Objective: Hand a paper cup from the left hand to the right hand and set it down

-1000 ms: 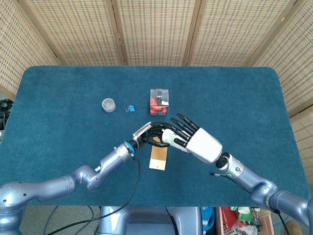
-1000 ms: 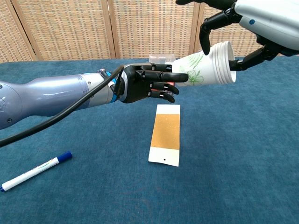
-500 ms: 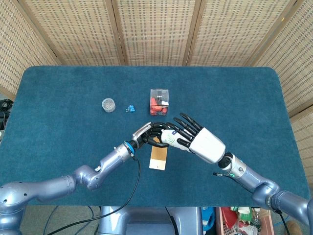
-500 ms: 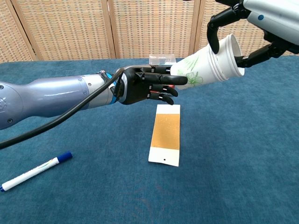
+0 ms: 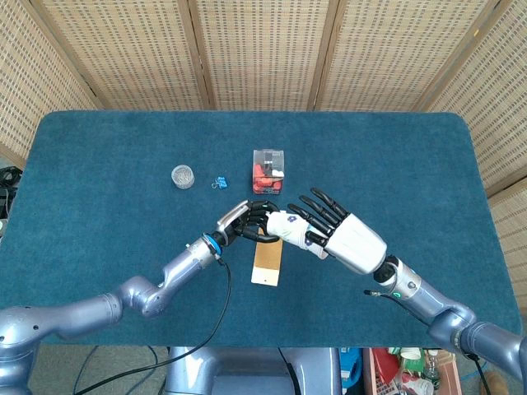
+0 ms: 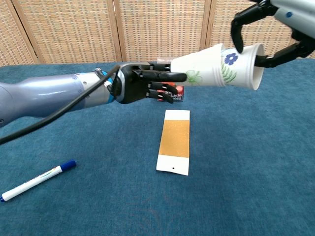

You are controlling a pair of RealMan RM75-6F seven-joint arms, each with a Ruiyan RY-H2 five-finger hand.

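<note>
Two nested white paper cups with green and blue flower prints lie sideways in the air, partly pulled apart, their mouths towards the right; the head view shows the same cups above the table's middle. My right hand grips the right cup near the rim, with dark fingers arched over the top and another below. My left hand reaches in from the left, and its fingers still close around the left cup's base, with one finger running under the lower edge.
An orange and white card lies flat under the hands. A blue marker rests at front left. A clear box of red items, a blue clip and a small round jar sit further back.
The right hand's cup has slid partly out of the cup in the left hand. The left hand drew back a little to the left.
</note>
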